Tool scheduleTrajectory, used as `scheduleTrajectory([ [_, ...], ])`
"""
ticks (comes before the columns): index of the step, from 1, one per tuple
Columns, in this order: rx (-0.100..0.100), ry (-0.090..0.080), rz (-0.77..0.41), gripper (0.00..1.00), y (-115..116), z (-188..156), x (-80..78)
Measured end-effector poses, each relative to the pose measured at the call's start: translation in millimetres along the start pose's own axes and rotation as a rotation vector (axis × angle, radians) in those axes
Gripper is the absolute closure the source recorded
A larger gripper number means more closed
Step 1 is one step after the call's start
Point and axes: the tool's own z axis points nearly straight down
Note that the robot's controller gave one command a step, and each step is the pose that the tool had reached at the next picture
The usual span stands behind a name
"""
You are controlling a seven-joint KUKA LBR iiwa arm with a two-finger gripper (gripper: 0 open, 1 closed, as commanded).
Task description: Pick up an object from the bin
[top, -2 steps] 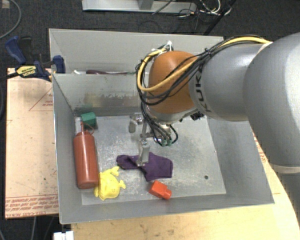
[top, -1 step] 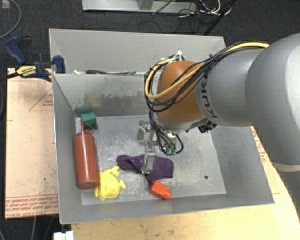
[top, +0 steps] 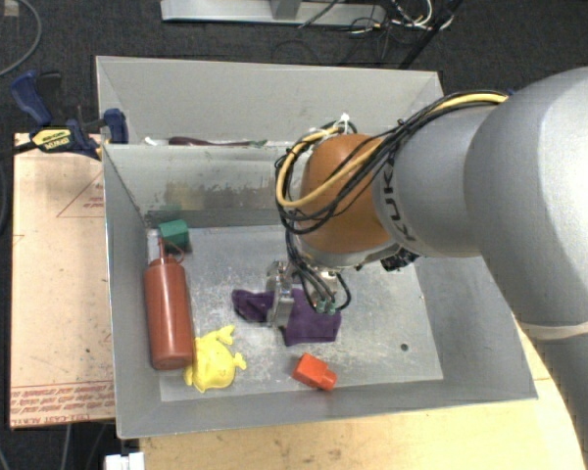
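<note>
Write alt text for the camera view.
The gripper is low over a purple floppy thing in the grey bin. Left lie a reddish bottle, a green block and a yellow toy; an orange block lies close by.

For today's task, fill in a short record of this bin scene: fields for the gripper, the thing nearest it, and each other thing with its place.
container: grey bin
gripper: low over the bin's middle, at the purple thing
purple thing: crumpled, mid-floor, partly under the gripper
bottle: reddish-brown, lying along the left wall
green block: by the bottle's cap, far left corner
yellow toy: front left, beside the bottle's base
orange block: front, just clear of the purple thing
</note>
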Motion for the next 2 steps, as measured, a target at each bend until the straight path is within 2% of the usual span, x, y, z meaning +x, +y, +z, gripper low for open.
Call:
scheduleTrajectory([
  [1, 0.0, 0.0, 0.0, 1.0, 0, 0, 0.0],
  [2, -0.002, -0.005, 0.024, 1.0, -3, -146, -6.8],
])
